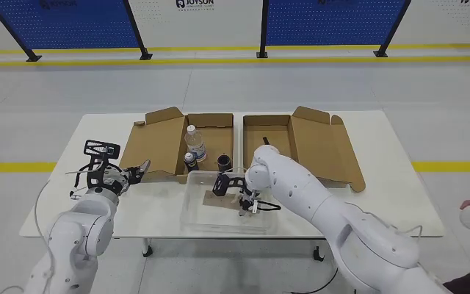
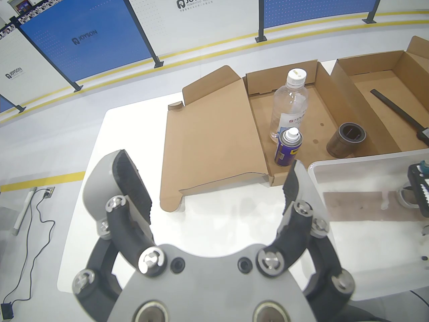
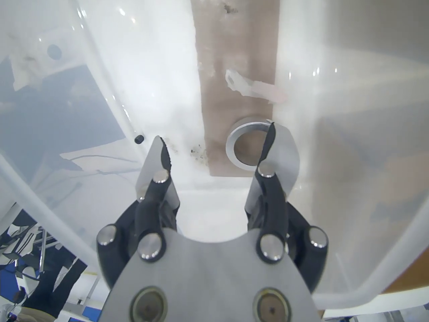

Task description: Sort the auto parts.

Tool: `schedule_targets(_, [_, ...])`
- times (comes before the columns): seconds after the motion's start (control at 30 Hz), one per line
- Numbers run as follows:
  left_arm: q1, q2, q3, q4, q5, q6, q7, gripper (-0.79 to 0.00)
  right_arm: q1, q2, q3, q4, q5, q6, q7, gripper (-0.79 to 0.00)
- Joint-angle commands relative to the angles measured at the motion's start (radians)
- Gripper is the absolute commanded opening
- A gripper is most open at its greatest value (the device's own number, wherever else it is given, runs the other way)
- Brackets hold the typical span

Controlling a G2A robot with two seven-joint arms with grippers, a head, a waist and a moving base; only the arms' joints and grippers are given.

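The right gripper (image 3: 216, 135) hangs in the clear bin (image 1: 192, 213), jaws apart, one finger over the metal ring (image 3: 231, 142). Straddle the ring's wall squarely before closing. The left gripper (image 2: 211, 162) also has its jaws apart.

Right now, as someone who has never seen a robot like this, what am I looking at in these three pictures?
This is a two-armed robot at a white table. The wide picture looks down from a camera above its arms; the other two come from cameras on its wrists, so the claws in front are its grippers. The left gripper is open over the table, holding nothing. The right gripper, also open, is down inside a clear plastic bin, one fingertip at the edge of a metal ring lying on the bin's floor. Behind the bin stand two open cardboard boxes. The left box holds a clear bottle, a spray can and a dark cylinder; the right box holds a black strip.
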Motion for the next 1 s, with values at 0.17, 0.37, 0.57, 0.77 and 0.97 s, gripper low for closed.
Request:
schedule_targets(0.17, [0.0,0.0,0.0,0.0,0.0,0.0,0.0,0.0,0.005,-0.031,-0.013,0.055,0.004,-0.024,-0.012,-0.237])
schedule_targets(0.37, [0.0,0.0,0.0,0.0,0.0,0.0,0.0,0.0,0.006,-0.053,-0.029,0.086,0.012,-0.051,-0.039,-0.209])
schedule_targets(0.57, [0.0,0.0,0.0,0.0,0.0,0.0,0.0,0.0,0.011,-0.07,-0.048,0.108,0.023,-0.089,-0.077,-0.215])
schedule_targets(0.77, [0.0,0.0,0.0,0.0,0.0,0.0,0.0,0.0,0.026,-0.081,-0.066,0.12,0.044,-0.131,-0.12,-0.246])
schedule_targets(0.97, [0.0,0.0,0.0,0.0,0.0,0.0,0.0,0.0,0.053,-0.088,-0.073,0.124,0.039,-0.15,-0.144,-0.237])
